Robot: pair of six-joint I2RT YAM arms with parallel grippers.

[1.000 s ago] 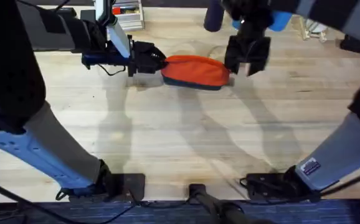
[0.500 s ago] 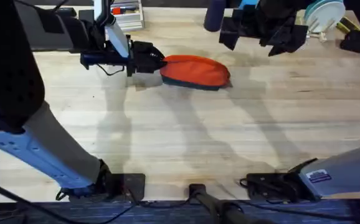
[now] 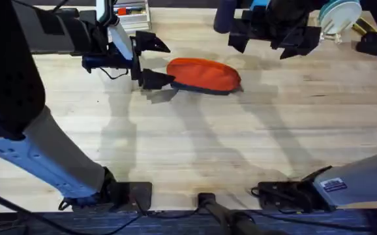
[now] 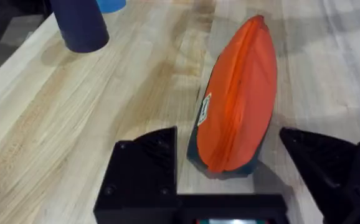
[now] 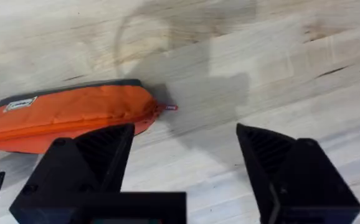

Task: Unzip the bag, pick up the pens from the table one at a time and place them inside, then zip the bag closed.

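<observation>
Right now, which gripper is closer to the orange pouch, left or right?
The left gripper: it is open at the bag's end, one finger nearly touching. The right gripper, also open, is farther off beyond the other end.

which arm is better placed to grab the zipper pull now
Right. Its open pincer hovers by the bag's end where the red zipper pull sticks out. The left pincer is open at the opposite end.

orange bag (image 3: 203,75) lies zipped on table (image 3: 241,143).

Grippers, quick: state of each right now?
Left end effector: open, empty, straddling the orange fabric pouch end.
Right end effector: open, empty.
</observation>
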